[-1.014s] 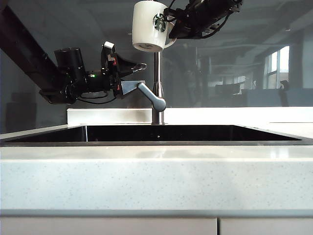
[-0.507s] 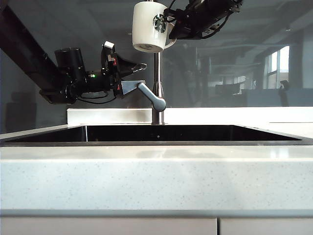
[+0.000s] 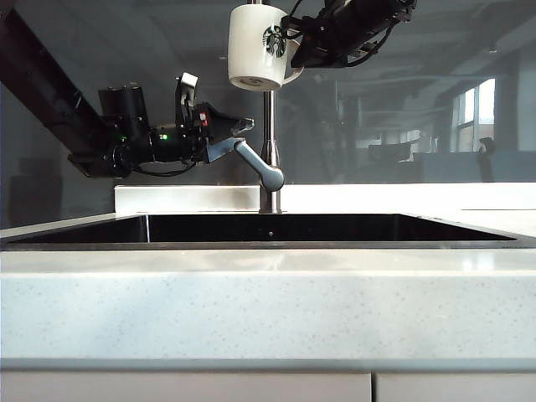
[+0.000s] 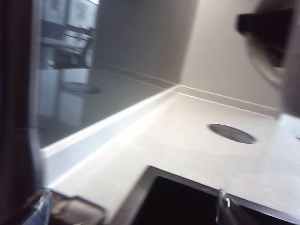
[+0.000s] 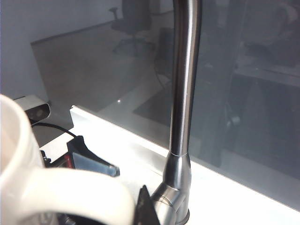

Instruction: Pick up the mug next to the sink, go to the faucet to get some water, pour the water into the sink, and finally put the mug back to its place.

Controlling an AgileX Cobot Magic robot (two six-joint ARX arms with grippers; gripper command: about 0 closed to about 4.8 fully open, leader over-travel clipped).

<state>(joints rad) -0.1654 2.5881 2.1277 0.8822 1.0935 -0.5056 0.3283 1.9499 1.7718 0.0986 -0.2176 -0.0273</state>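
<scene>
On the left of the exterior view, the left gripper (image 3: 243, 127) is held with its fingers spread wide about the end of the faucet's lever handle (image 3: 255, 163), not clenched on it; whether they touch it cannot be told. Further right, the Starbucks mug (image 3: 258, 46) is held high beside the faucet (image 3: 270, 142) neck, well above the sink (image 3: 268, 228), its handle grasped by the clenched fingers of the right gripper (image 3: 293, 50). No water is seen running. The pick-up is judged done; filling, pouring into the sink and returning the mug to the surface (image 3: 268, 301) are left.
</scene>
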